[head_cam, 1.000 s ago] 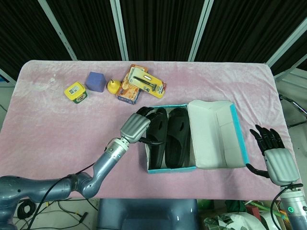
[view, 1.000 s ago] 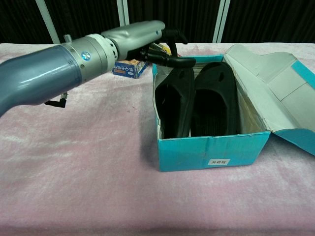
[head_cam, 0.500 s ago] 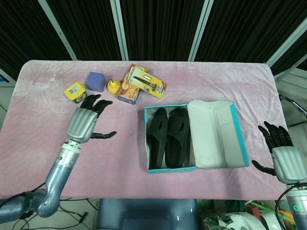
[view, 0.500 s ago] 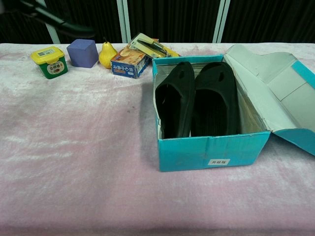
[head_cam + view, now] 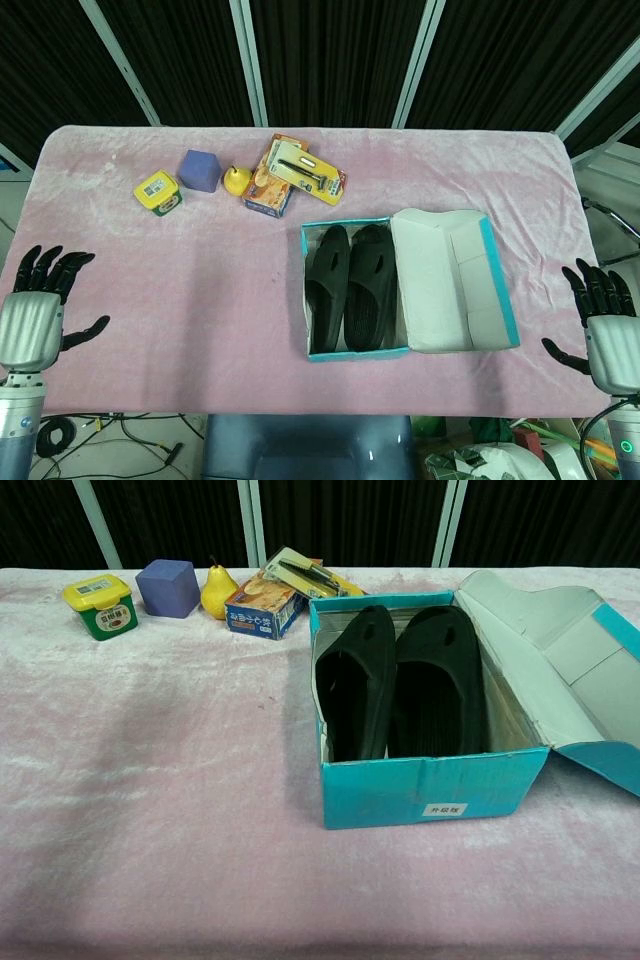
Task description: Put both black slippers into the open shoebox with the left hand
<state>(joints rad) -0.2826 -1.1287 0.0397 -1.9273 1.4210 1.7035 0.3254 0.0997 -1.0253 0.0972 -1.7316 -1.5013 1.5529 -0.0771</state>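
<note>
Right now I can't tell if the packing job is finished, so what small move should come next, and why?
Probably none beyond resting the left hand where it is. Both slippers lie side by side inside the shoebox, and the left hand is open at the table's near left edge, holding nothing. The right hand is open too, off to the right. The task looks done.

From the chest camera I see neither robot hand; overhead, my right robot hand is clipped by the frame edge, and the shoebox label is unreadable.
</note>
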